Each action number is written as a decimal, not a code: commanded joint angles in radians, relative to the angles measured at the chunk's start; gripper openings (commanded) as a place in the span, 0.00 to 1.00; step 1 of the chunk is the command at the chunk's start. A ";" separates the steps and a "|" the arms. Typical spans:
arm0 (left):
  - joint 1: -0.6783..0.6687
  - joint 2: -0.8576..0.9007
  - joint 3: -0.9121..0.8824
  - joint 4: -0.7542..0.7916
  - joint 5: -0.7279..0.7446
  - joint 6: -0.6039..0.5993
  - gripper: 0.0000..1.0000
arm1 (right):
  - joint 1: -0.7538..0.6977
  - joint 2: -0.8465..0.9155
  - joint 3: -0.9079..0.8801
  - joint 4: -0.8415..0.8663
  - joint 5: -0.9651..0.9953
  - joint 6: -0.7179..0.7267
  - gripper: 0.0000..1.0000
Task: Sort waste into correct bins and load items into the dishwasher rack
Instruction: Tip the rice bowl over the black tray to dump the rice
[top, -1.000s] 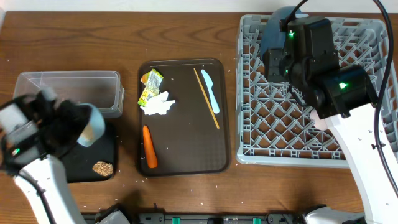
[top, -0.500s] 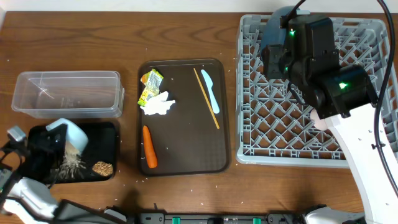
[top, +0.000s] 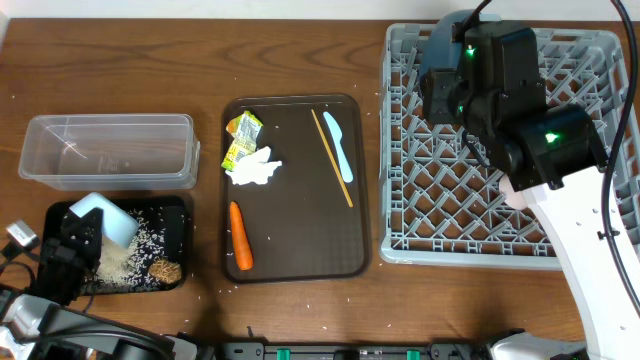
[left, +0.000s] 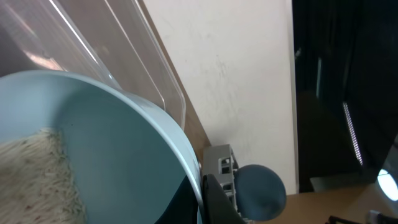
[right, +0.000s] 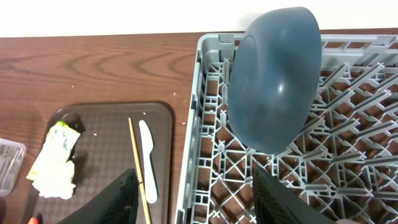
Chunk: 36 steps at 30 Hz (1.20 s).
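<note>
Pinching tilted light blue cup (top: 103, 217) with left gripper (top: 85, 232) over black tray (top: 186, 232); holding right gripper (right: 194, 186) spread wide, empty, in front of upright dark blue plate (right: 273, 87).

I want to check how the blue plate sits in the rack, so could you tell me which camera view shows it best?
The right wrist view: the plate stands on edge among the rack's pegs, almost wholly visible. Overhead, the right arm hides all but its rim. The left wrist view shows it only small and far off.

Left hand (top: 90, 232) low, tilted, apparently clamped, right hand (right: 194, 177) pointing downward, fingers spread
</note>
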 joint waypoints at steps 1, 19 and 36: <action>0.003 0.003 -0.008 0.001 0.044 0.077 0.07 | -0.013 0.005 0.001 0.002 0.004 0.015 0.52; 0.002 -0.004 -0.026 0.003 -0.140 0.111 0.06 | -0.013 0.005 0.001 0.007 0.003 0.055 0.54; -0.021 -0.004 -0.028 -0.058 -0.098 0.190 0.06 | -0.013 0.005 0.001 0.010 0.003 0.055 0.54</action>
